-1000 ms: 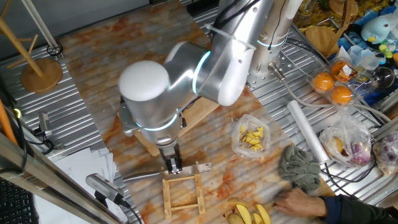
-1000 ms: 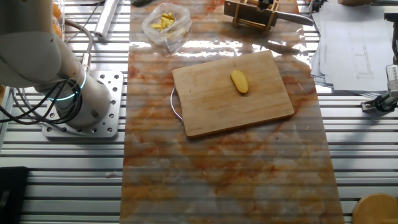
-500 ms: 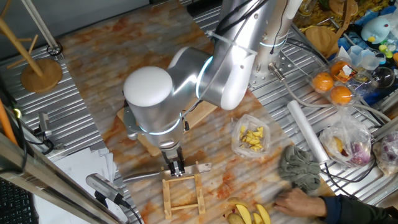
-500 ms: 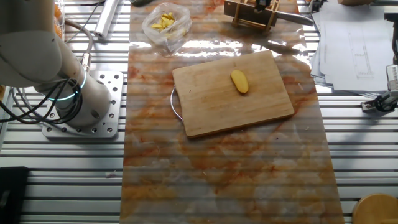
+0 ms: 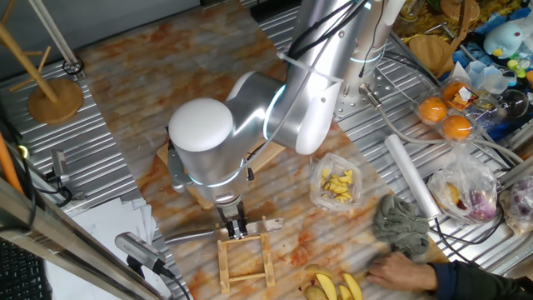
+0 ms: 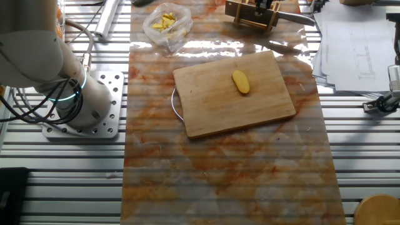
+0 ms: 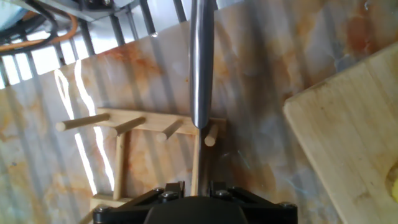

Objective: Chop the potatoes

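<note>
A small pale-yellow potato (image 6: 240, 82) lies cut side up on the wooden cutting board (image 6: 234, 94). In one fixed view the arm hides it; in the hand view a yellow sliver of it (image 7: 393, 180) shows at the right edge on the board (image 7: 348, 137). My gripper (image 5: 236, 227) hangs low over a small wooden rack (image 5: 246, 258) in front of the board, and also shows in the other fixed view (image 6: 259, 5). A steel knife (image 7: 202, 62) rests with one end on the rack (image 7: 155, 127). My fingers (image 7: 168, 188) stand apart, astride the knife's blade, holding nothing.
A clear bag of yellow chunks (image 5: 337, 185) lies right of the rack. A grey cloth (image 5: 404, 225), a person's hand (image 5: 408, 271) and yellow wedges (image 5: 337, 287) are at the front right. A white roll (image 5: 410, 175), oranges (image 5: 445, 117) and papers (image 6: 356, 44) lie around.
The arm has shifted slightly and my gripper has come a little lower over the rack. The potato and the board have not moved.
</note>
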`<move>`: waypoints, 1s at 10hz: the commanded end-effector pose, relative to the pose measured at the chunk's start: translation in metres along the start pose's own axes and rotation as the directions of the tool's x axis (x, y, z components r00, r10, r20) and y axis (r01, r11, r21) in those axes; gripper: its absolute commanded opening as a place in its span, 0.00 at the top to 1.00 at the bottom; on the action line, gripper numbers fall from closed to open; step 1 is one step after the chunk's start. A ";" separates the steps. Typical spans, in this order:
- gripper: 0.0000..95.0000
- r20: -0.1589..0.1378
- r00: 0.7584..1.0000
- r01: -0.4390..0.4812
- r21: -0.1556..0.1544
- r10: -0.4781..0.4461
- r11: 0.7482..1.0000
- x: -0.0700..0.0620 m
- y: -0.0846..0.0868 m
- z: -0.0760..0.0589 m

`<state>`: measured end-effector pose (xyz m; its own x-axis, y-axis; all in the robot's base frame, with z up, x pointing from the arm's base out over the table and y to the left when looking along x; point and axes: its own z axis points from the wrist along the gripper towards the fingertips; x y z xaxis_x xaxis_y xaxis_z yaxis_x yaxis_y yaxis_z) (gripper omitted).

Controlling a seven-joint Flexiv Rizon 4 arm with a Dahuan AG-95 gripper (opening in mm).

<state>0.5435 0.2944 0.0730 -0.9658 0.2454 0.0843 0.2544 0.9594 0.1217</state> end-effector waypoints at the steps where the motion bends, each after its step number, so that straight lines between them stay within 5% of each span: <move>1: 0.80 0.001 1.000 0.000 0.002 0.000 1.000 0.000 -0.002 0.003; 10: 0.80 0.002 1.000 -0.001 0.010 0.001 1.000 -0.002 0.001 0.025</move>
<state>0.5447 0.2988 0.0465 -0.9657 0.2469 0.0810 0.2548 0.9606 0.1105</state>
